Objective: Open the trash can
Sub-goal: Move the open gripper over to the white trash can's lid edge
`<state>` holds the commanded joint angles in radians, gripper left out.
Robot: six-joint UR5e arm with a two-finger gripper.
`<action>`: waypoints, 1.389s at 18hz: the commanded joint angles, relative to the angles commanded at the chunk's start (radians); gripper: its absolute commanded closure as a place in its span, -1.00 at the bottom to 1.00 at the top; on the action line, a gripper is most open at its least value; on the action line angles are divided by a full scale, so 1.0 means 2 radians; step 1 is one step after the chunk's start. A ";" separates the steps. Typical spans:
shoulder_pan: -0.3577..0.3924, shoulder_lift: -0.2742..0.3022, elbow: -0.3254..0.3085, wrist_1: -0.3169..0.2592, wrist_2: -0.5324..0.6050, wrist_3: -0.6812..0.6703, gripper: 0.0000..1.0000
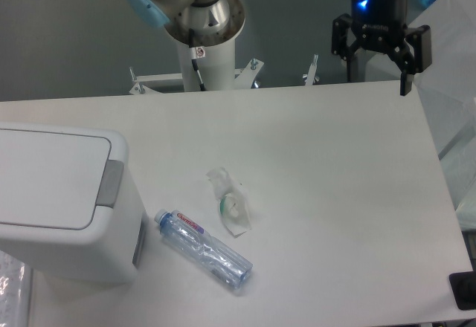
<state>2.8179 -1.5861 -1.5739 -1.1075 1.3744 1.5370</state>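
From the fixed camera we see the bin (63, 201) at the left edge of the table (335, 193), on the near side, cut off by the picture's left border. Its flat white lid (48, 177) lies shut, level with the rim, and the grey tab (111, 183) sits on the rim's right side, facing the middle of the table. The pincer (381, 59) hangs at the far right, above the table's back edge, with a blue light glowing on the body above it. Its two dark fingers (408, 59) stand spread wide with nothing between them. So the bin lies well apart from the pincer, diagonally across the table: bin near left, pincer far right. Between them, nearer the bin, a clear bottle (202, 247) lies on its side, its cap end just beside the bin's lower right corner. A crumpled clear wrapper (230, 201) rests just beyond the bottle. The arm's white base (204, 26) stands behind the table's back edge, left of the pincer.
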 joint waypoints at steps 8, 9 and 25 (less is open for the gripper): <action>-0.031 -0.029 0.024 0.001 0.000 -0.100 -1.00; -0.045 -0.043 0.039 0.000 -0.001 -0.144 -1.00; -0.185 -0.074 0.076 0.029 -0.040 -0.574 -1.00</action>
<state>2.4485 -1.7334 -1.4220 -1.0492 1.2947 0.3883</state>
